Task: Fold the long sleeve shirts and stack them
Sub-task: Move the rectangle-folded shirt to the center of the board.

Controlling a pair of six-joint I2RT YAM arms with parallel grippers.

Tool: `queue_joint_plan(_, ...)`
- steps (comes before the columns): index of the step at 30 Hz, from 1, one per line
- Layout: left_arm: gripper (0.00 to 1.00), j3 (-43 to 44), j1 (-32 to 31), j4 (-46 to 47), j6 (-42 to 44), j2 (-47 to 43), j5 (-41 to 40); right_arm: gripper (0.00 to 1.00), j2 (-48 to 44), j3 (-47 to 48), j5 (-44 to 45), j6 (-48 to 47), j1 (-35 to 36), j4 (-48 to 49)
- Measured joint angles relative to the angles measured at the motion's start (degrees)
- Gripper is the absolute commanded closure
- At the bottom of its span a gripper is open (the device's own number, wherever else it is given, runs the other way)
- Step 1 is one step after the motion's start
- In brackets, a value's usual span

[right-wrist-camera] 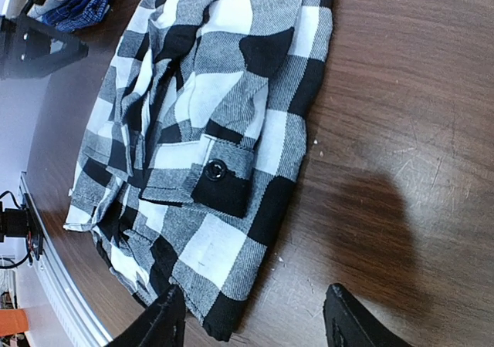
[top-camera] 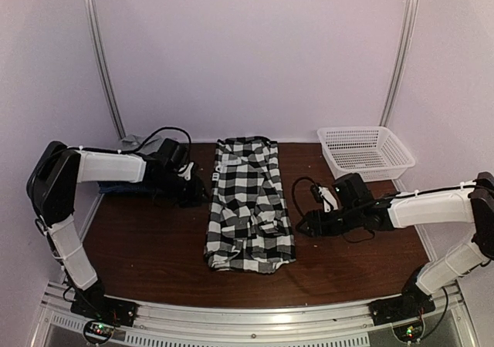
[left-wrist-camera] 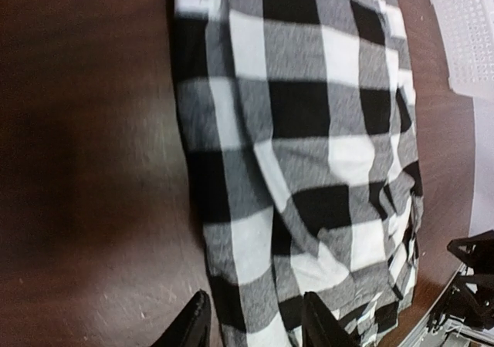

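Note:
A black-and-white plaid shirt [top-camera: 247,204] lies folded into a long strip in the middle of the brown table [top-camera: 147,247]. My left gripper [top-camera: 202,193] is open at the shirt's left edge. In the left wrist view the gripper [left-wrist-camera: 258,324] straddles that edge of the shirt [left-wrist-camera: 309,131]. My right gripper [top-camera: 302,225] is open at the shirt's right edge. In the right wrist view the gripper [right-wrist-camera: 255,324] is open over the shirt's [right-wrist-camera: 208,131] near corner, below a buttoned cuff [right-wrist-camera: 216,173]. Neither gripper holds cloth. Dark blue shirts [top-camera: 120,186] lie under my left arm, and a light grey one [top-camera: 133,143] lies on top of them.
A white mesh basket [top-camera: 365,152] stands at the back right; it also shows in the left wrist view [left-wrist-camera: 471,31]. The blue shirts [right-wrist-camera: 81,4] show at the top left of the right wrist view. A metal rail [top-camera: 255,320] runs along the table's near edge.

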Motion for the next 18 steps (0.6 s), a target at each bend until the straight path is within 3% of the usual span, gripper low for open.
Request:
queue_joint_plan(7,0.58,-14.3,-4.0,3.2,-3.4,-7.4,1.5,0.32,0.2,-2.2,-1.9,1.7,0.1,1.4)
queue_joint_plan(18,0.56,-27.6,-6.6,11.5,-8.3,-12.5,5.6,0.30,4.0,-3.1,-5.9,5.3,0.1,7.2)
